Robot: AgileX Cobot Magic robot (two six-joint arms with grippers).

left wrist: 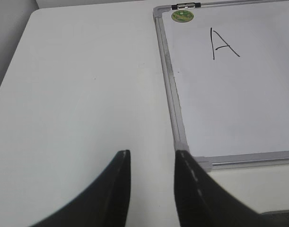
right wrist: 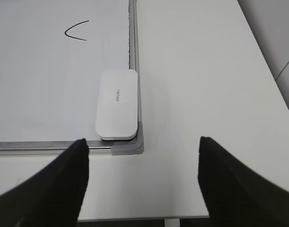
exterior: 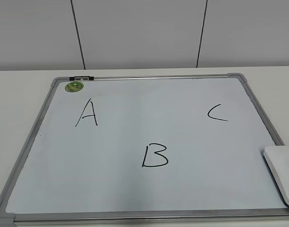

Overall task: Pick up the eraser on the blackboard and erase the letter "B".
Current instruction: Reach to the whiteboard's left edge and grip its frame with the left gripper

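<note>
The blackboard [exterior: 135, 101] is a white board in a silver-grey frame, lying flat on the table. The black letter "B" [exterior: 155, 155] sits near its front middle, with "A" [exterior: 87, 113] at the left and "C" [exterior: 216, 113] at the right. The white eraser [exterior: 284, 172] lies in the board's front right corner; in the right wrist view [right wrist: 117, 104] it is just ahead of my open right gripper [right wrist: 142, 144], which hovers over bare table. My left gripper [left wrist: 152, 153] is open and empty beside the board's front left corner [left wrist: 191, 158]. Neither gripper shows in the exterior view.
A small green round magnet [exterior: 74, 86] and a black-and-silver clip [exterior: 81, 77] sit at the board's far left corner. The white table [left wrist: 78, 94] extends left of the board and right of it [right wrist: 205, 71]. The table's front edge [right wrist: 149, 218] lies under the right gripper.
</note>
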